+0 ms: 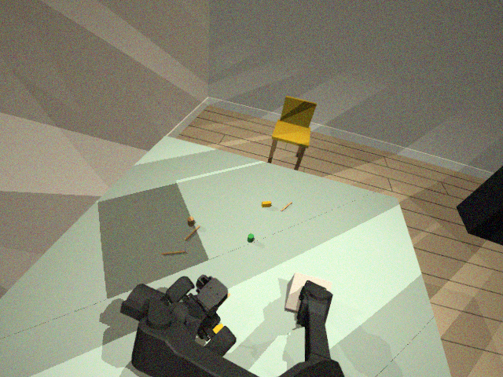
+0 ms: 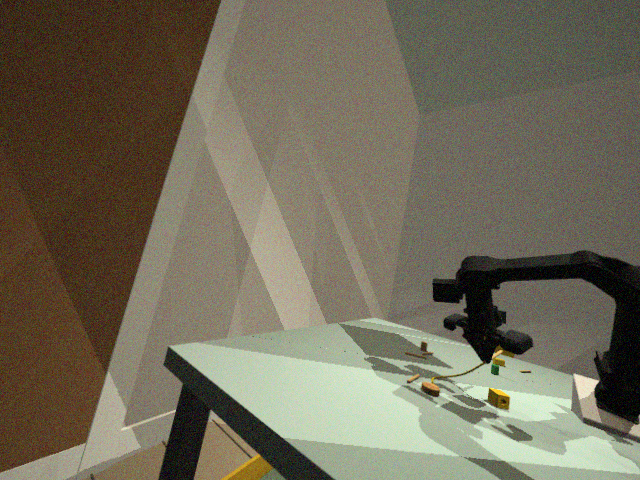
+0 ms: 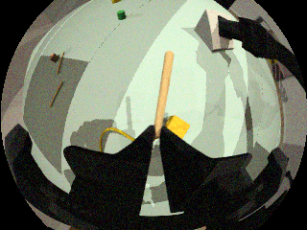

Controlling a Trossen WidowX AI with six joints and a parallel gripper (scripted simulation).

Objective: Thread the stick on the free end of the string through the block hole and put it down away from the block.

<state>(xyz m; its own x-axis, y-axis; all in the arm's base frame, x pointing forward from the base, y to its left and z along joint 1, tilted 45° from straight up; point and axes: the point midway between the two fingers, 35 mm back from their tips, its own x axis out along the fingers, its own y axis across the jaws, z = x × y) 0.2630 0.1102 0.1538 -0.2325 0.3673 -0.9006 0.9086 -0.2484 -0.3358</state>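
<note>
My gripper (image 2: 486, 361) (image 3: 156, 129) is shut on the string's wooden stick (image 2: 497, 354) (image 3: 165, 91) near one end, above the table; the rest of the stick sticks out beyond the fingertips. The string (image 2: 460, 374) (image 3: 111, 129) sags from the fingertips to the round wooden button (image 2: 430, 389) on the table. The yellow block (image 1: 218, 327) (image 2: 498, 398) (image 3: 177, 126) stands on the table, below the gripper and apart from the stick. A dark hole shows in its face in the exterior view. In the top view the arm hides the button, the fingertips and most of the held stick.
Loose sticks (image 1: 192, 233) (image 1: 173, 253) lie near a small brown piece (image 1: 190, 221) (image 2: 423, 346) (image 3: 55, 57). Another stick (image 2: 413, 378) lies beside the button. A green cylinder (image 1: 250, 237) (image 2: 494, 369) (image 3: 121, 15), a small yellow brick (image 1: 266, 203) and a stick (image 1: 286, 206) lie farther off. A pale wedge (image 1: 293, 298) (image 3: 216, 35) is by the arm's base.
</note>
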